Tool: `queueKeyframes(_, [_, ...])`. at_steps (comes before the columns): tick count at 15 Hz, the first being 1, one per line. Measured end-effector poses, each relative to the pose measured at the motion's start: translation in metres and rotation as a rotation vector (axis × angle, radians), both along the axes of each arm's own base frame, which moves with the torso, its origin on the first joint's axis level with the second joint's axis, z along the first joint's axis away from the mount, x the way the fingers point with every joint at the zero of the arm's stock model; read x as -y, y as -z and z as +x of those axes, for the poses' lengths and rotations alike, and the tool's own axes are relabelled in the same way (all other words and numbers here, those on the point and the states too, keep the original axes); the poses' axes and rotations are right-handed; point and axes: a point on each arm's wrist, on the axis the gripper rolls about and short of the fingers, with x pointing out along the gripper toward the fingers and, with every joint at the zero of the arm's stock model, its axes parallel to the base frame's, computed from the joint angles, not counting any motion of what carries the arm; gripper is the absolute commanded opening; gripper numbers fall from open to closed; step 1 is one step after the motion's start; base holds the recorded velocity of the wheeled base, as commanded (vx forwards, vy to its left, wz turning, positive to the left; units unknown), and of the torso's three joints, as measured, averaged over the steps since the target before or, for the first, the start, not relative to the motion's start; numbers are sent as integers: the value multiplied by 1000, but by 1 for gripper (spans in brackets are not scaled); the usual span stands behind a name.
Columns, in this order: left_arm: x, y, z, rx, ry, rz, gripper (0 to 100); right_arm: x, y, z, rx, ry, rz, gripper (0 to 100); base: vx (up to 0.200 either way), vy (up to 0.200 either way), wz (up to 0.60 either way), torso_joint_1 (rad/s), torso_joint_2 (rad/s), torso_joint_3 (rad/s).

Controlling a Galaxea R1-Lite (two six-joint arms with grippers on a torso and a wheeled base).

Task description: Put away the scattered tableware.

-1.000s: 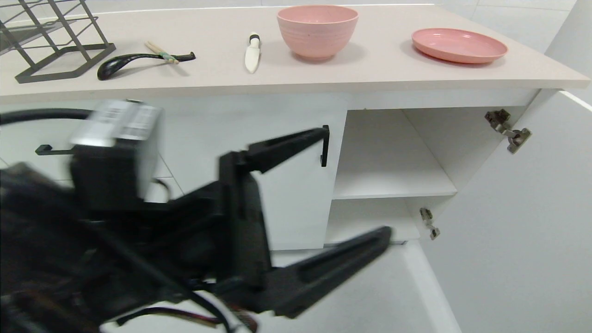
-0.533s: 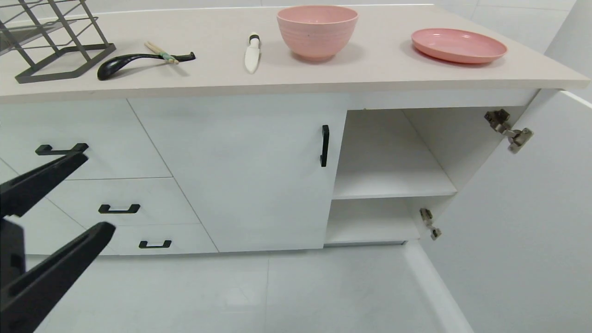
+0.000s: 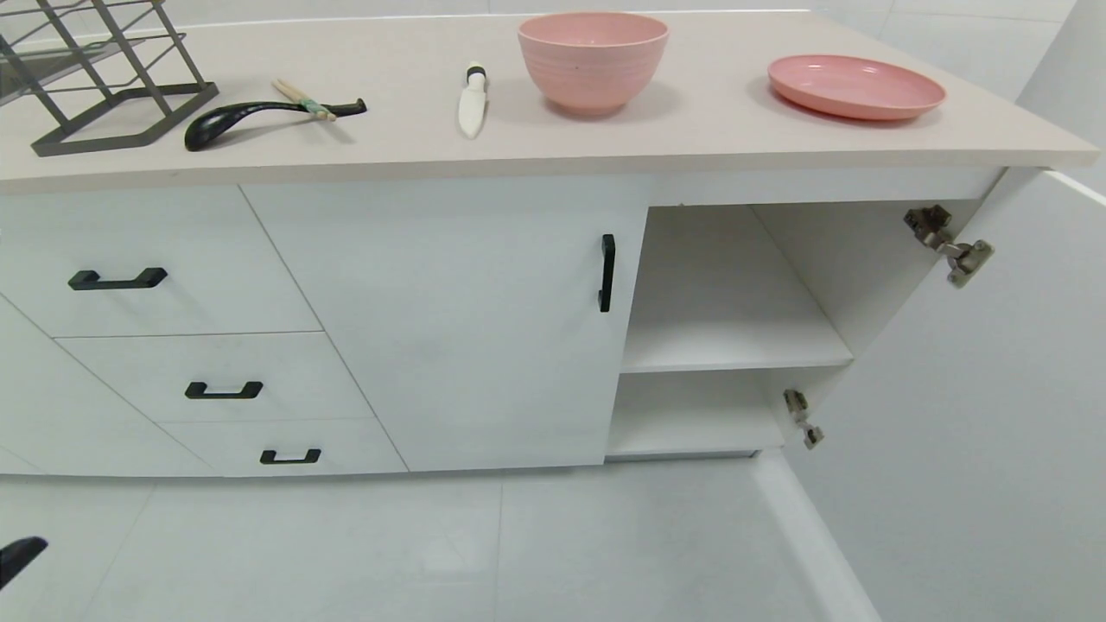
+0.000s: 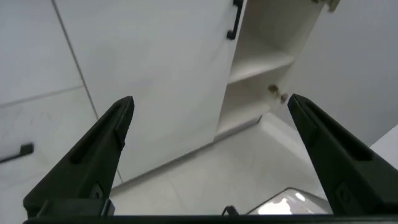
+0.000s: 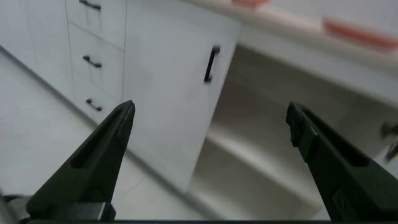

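Five loose pieces on the countertop (image 3: 691, 138). Reference: the pink bowl (image 3: 593, 59), upright. (A)

Noted. Nearest to it? (B)

White knife (image 3: 472, 101), just beside the bowl on its left, lying flat, not touching. (A)

Further left? (B)

Black spoon (image 3: 259, 114), well apart from the bowl, with chopsticks (image 3: 302, 98) lying across its handle. Farthest left of the bowl, a wire rack (image 3: 95, 86). (A)

Right of the bowl? (B)

Pink plate (image 3: 855, 85), well apart, flat on the same surface. (A)

Underneath? (B)

Below and right of the bowl is a cabinet compartment (image 3: 717, 285) with its open door (image 3: 994, 389) swung wide. One shelf (image 3: 734, 345) splits it. Directly below the bowl is a closed door (image 3: 449, 328) with a black handle (image 3: 607, 272). Below and left are three drawers (image 3: 223, 363). (A)

Tools? (B)

Left gripper (image 4: 211, 102): fingers spread wide, nothing between them, low before the closed door. One fingertip (image 3: 19, 555) shows far below and left of the bowl. Right gripper (image 5: 209, 107): fingers likewise wide apart, nothing held, low before the cabinet front, well below the bowl. (A)
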Motion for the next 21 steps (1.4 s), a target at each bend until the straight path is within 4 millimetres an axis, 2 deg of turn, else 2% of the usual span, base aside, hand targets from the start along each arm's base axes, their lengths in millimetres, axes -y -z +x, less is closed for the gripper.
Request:
queueKeyframes(2, [-1, 27, -9, -57, -34, 35, 100, 2, 21, 1, -162, 101, 36, 100, 0, 0, 0, 0, 0, 0])
queueKeyframes(5, [-4, 38, -12, -53, -196, 56, 100, 6, 34, 1, -259, 274, 69, 100, 0, 0, 0, 0, 0, 0])
queueKeyframes(7, [-7, 54, -13, -196, -346, 70, 100, 8, 36, 1, -273, 357, 83, 100, 0, 0, 0, 0, 0, 0])
queueKeyframes(10, [-7, 55, -16, -172, -472, 48, 100, 9, 37, 1, -272, 401, 92, 100, 0, 0, 0, 0, 0, 0])
queueKeyframes(13, [-7, 56, -17, -156, -499, 40, 100, 13, 37, 2, -274, 605, 151, 100, 0, 0, 0, 0, 0, 0])
queueKeyframes(15, [-7, 56, -18, -148, -498, -3, 100, 14, 40, 2, -327, 621, 198, 100, 0, 0, 0, 0, 0, 0])
queueKeyframes(21, [-8, 57, -20, -119, -511, 21, 100, 14, 42, 2, -359, 619, 248, 100, 0, 0, 0, 0, 0, 0])
